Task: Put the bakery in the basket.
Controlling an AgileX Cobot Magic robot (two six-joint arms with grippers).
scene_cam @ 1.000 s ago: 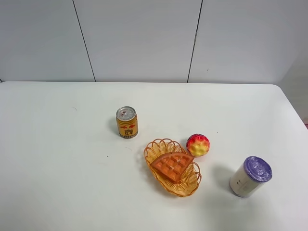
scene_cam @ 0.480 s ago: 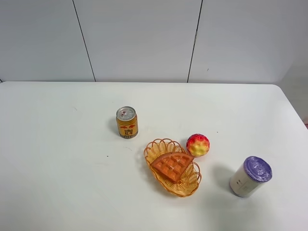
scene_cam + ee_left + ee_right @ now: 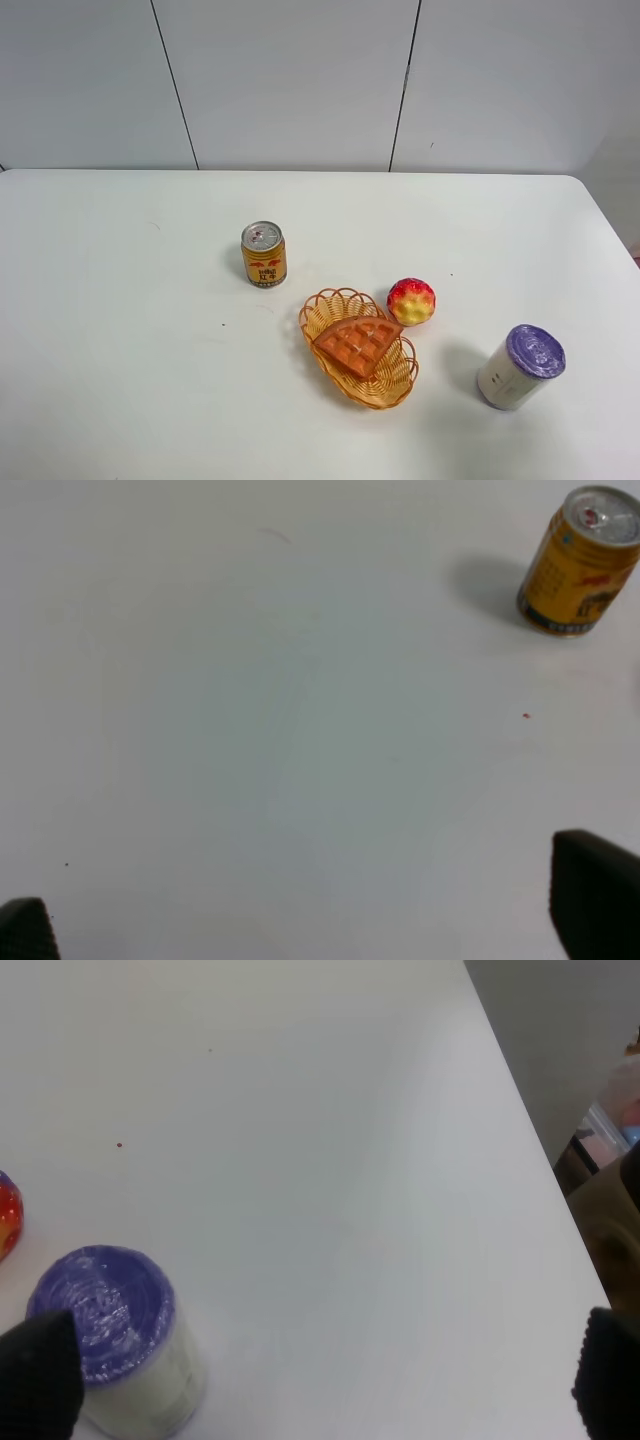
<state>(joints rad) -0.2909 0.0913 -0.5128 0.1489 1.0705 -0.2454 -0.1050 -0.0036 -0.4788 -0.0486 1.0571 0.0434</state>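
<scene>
Nothing has shifted over the past second: the bakery [image 3: 358,344] lies inside the basket [image 3: 392,389] on the white bench [image 3: 130,330], task apparently complete, both tools spread wide and empty, withdrawn from the overhead view.

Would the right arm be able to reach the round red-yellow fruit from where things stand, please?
Probably yes: the round red-yellow fruit sits right beside the oval wicker basket, open from above; only the purple-lidded white cylinder stands on that side.
</scene>
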